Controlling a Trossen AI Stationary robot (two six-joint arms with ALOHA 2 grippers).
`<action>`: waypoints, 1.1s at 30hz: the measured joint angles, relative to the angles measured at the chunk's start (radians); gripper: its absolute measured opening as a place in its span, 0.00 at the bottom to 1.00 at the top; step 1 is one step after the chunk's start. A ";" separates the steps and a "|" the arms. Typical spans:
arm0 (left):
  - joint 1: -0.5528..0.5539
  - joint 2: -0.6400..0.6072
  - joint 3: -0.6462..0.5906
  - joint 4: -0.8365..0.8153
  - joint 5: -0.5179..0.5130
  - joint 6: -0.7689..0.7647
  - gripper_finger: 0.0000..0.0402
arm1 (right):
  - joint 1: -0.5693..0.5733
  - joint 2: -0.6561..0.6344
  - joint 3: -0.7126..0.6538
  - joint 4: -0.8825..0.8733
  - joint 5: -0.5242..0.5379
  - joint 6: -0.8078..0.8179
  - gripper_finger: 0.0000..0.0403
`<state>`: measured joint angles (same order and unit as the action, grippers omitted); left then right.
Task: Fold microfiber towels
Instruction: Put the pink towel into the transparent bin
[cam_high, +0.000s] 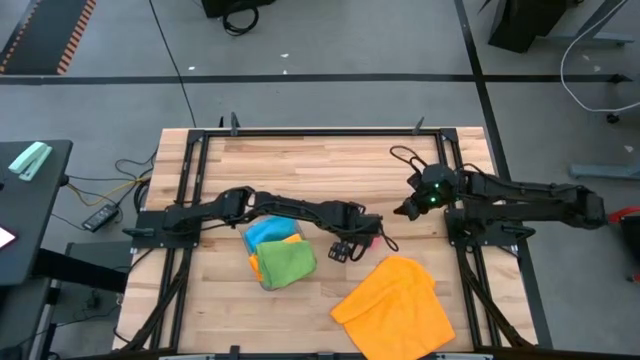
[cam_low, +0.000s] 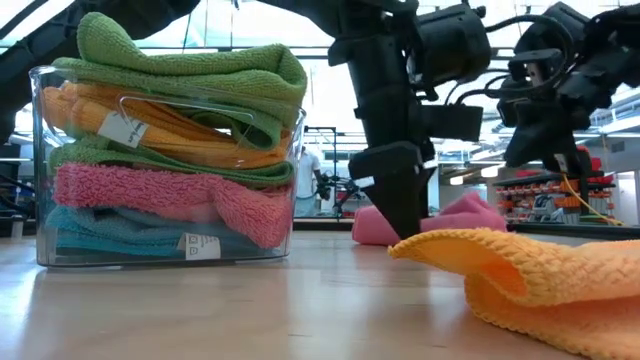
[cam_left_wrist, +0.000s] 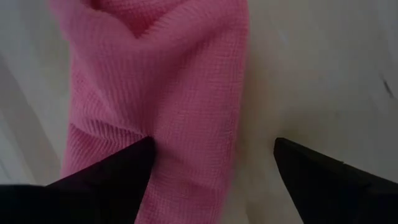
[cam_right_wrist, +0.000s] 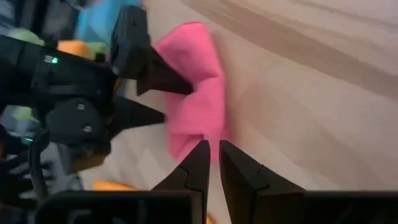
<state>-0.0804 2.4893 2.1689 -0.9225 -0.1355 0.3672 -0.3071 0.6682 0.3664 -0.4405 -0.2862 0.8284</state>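
Note:
A pink microfiber towel (cam_left_wrist: 168, 81) lies bunched on the wooden table near its middle (cam_right_wrist: 199, 106). My left gripper (cam_left_wrist: 214, 162) is open right over it, pointing steeply down. One finger (cam_left_wrist: 106, 180) is over the cloth and the other (cam_left_wrist: 329, 180) is over bare wood beside the towel's edge. An orange towel (cam_high: 395, 305) lies loosely spread at the near right (cam_low: 540, 275). My right gripper (cam_right_wrist: 212, 162) is shut and holds nothing. It hangs above the table's right part (cam_high: 403, 211), pointing toward the pink towel. My left gripper comes at the pink towel from above, slanting. One fingertip (cam_right_wrist: 186, 89) stands over the cloth near its long edge (cam_left_wrist: 230, 124), and the other stands off the cloth. The towel lies bunched on the table. I cannot tell whether the fingertips touch it.
A clear plastic tray (cam_low: 40, 150) stands left of the left gripper (cam_high: 262, 262), holding a stack of folded green, orange, pink and blue towels. Black frame rails (cam_high: 190, 180) run along the table's left and right sides. Bare wood shows at the far half.

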 joint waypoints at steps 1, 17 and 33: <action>0.003 0.000 0.000 -0.001 0.002 -0.002 0.85 | 0.011 0.001 -0.021 0.043 -0.001 0.030 0.11; 0.035 -0.113 0.007 -0.071 0.087 -0.098 0.83 | 0.057 0.191 -0.129 0.402 -0.081 0.324 0.56; 0.043 -0.127 -0.064 -0.078 0.133 -0.192 0.64 | 0.038 0.677 0.031 0.526 -0.144 0.259 0.80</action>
<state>-0.0376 2.3623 2.1048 -1.0008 -0.0029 0.1753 -0.2693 1.3450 0.3974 0.0858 -0.4304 1.0873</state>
